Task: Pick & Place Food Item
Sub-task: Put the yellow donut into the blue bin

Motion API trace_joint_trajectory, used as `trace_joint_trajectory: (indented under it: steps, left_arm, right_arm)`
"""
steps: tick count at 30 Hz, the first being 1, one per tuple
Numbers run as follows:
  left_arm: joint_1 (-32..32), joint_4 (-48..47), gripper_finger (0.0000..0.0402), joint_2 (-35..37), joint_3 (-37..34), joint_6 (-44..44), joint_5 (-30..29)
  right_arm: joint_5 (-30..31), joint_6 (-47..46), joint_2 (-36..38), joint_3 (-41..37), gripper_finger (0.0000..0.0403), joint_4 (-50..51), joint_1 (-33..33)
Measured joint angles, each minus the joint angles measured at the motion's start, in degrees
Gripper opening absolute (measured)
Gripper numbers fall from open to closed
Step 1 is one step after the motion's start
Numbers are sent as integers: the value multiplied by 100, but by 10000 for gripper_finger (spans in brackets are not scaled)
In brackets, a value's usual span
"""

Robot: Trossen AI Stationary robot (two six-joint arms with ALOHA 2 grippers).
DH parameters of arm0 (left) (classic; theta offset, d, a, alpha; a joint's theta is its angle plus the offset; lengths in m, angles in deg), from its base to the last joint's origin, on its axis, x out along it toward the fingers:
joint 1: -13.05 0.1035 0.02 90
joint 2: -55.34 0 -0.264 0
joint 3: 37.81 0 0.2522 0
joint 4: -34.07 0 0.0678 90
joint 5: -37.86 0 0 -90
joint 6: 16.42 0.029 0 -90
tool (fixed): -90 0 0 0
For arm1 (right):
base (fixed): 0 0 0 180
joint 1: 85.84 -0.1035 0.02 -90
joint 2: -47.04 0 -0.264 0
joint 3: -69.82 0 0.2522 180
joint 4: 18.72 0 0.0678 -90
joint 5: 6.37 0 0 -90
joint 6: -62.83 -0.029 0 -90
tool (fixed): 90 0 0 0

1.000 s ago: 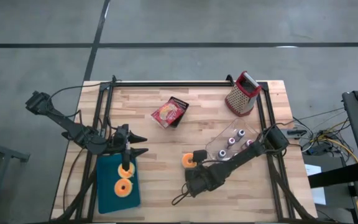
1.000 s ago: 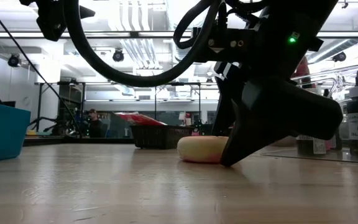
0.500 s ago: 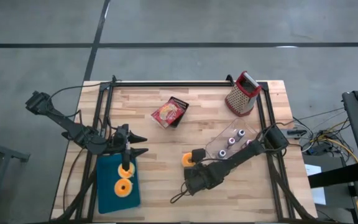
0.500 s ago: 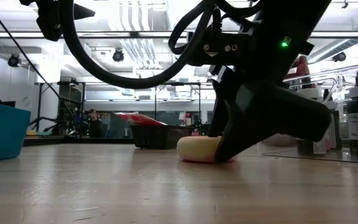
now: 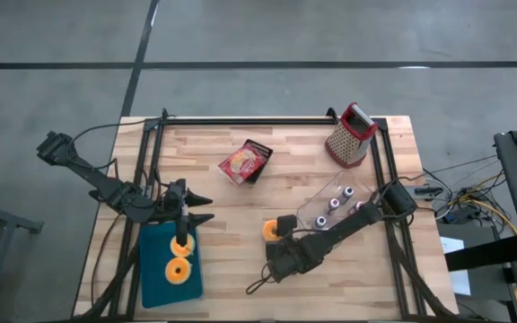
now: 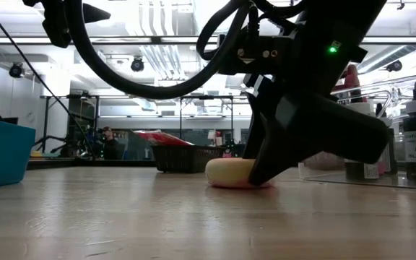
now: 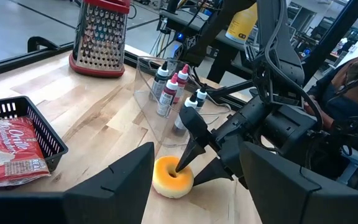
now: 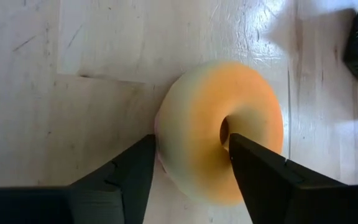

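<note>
An orange-glazed donut lies flat on the wooden table near its middle; it also shows in the low view and the left wrist view. My right gripper is open and straddles the donut's ring, pointing down at a slant. My left gripper is open and empty. It hovers over the far end of a teal tray at the near left. That tray holds two more donuts. My right gripper has one fingertip in the donut's hole and the other just outside the ring's outer wall. The fingers come slanting down from the table's near right. The donut lies flat on the table. I cannot tell whether the fingers touch it.
A black basket with a snack bag stands at the far middle and a metal grater at the far right. A clear tray of small bottles stands just right of the donut. Bare wood lies at the near middle.
My right gripper has closed partway, and it still covers the donut's right end in the low view. The donut has stayed in place on the table.
</note>
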Motion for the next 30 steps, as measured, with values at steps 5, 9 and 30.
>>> trace_joint_trajectory:
  steps: [5,9,30]
  left_arm:
    - [0,2,243,0,0,0,1]
    - [0,2,243,0,0,0,0]
    - [-2,2,243,0,0,-1,0]
  right_arm:
    - [-2,0,0,0,181,-15,2]
    - [-2,-2,0,0,165,-15,2]
    - [92,-2,0,259,164,26,2]
